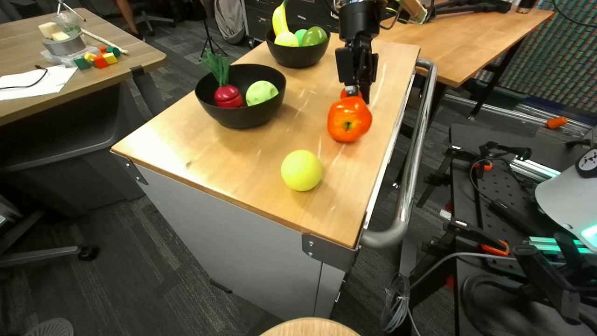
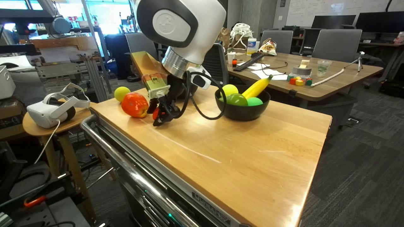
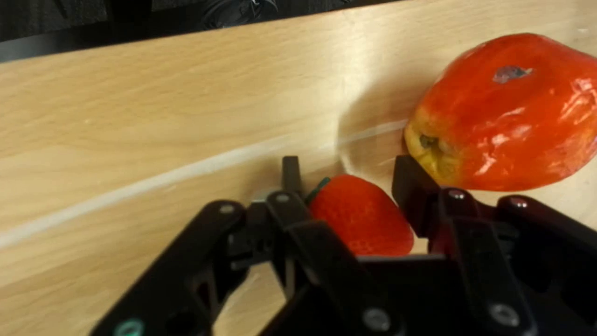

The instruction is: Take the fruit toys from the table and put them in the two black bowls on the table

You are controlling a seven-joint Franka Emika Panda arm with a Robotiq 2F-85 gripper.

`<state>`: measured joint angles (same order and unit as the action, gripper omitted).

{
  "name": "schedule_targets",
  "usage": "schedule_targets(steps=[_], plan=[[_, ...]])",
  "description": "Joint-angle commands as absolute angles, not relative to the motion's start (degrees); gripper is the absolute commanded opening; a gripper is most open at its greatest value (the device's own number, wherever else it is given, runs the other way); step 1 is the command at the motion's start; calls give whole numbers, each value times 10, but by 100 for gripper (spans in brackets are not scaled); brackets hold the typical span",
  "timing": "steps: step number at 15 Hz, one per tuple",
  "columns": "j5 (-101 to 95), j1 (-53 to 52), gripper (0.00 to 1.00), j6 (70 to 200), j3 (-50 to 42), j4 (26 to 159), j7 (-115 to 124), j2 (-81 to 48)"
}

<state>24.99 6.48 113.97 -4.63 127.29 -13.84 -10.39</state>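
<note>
Left of upper centre in an exterior view, a black bowl (image 1: 240, 119) holds a red, green-leaved radish toy (image 1: 228, 96) and, right of it, a pale green ball (image 1: 261, 93). Upper centre, another black bowl (image 1: 298, 57) holds a tilted banana (image 1: 280, 21), a yellow fruit (image 1: 286, 39), a light green fruit (image 1: 301, 34) and a dark green fruit (image 1: 315, 36). Bare tabletop (image 1: 205, 156) spreads across centre left; a metal rail (image 1: 416, 154) runs beside the right-hand edge. A yellow ball (image 1: 301, 171) sits below centre, apart from the bowls, with a red-orange fruit (image 1: 349, 121) to its upper right. Right of centre in the wrist view, a strawberry (image 3: 359, 217) is between the fingers of the gripper (image 3: 348, 172), which stand apart; whether they press on it cannot be told. The red-orange fruit fills the upper right, just beside the right-hand fingertip. In an exterior view, a black cable (image 2: 212, 119) crosses the left side of the banana's bowl.
</note>
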Motion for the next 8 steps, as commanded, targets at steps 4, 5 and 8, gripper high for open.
schedule_targets(steps=[4,5,8], plan=[[233,55,5,1124,-26,1223,-149,-93],[209,44,4,1121,-18,1202,-142,-86],[158,22,7,1079,4,1109,-133,-102]])
